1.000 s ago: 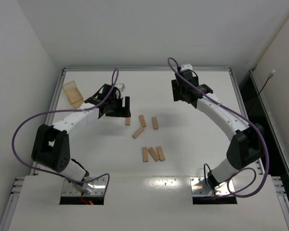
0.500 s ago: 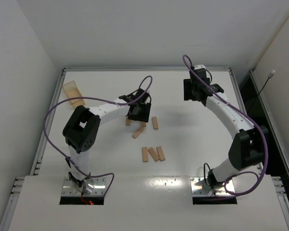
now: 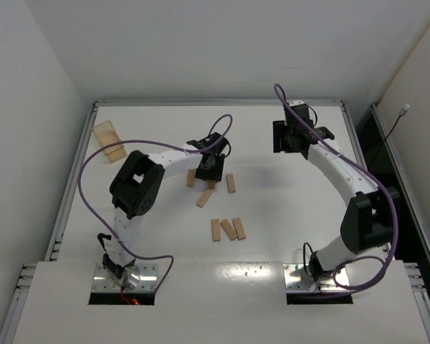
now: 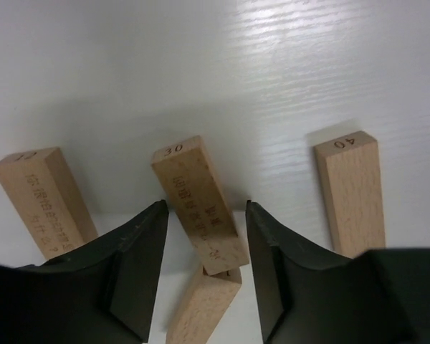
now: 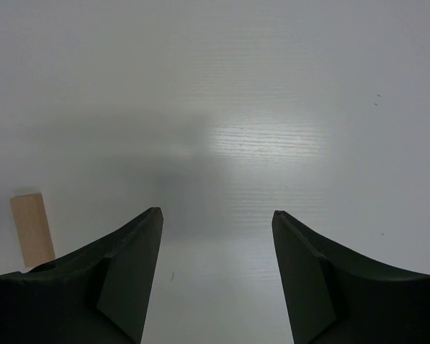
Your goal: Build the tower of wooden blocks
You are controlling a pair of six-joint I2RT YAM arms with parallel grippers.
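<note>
Top external shows white-walled white table (image 3: 287, 208), left hand (image 3: 210, 176) loose astride a wood block (image 4: 197, 208), right hand (image 5: 216, 215) released.

You've got seven wood blocks (image 3: 231, 183) on the table (image 3: 294, 215): four loosely grouped at centre, one of them half hidden from overhead, and three side by side toward six o'clock. One amber box (image 3: 109, 140) sits at ten o'clock. Two arms: left arm (image 3: 136, 188), right arm (image 3: 337, 168).

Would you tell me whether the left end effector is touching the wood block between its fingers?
Cannot tell. Left wrist view shows a gap at one finger; the other meets the wood block's edge.
</note>
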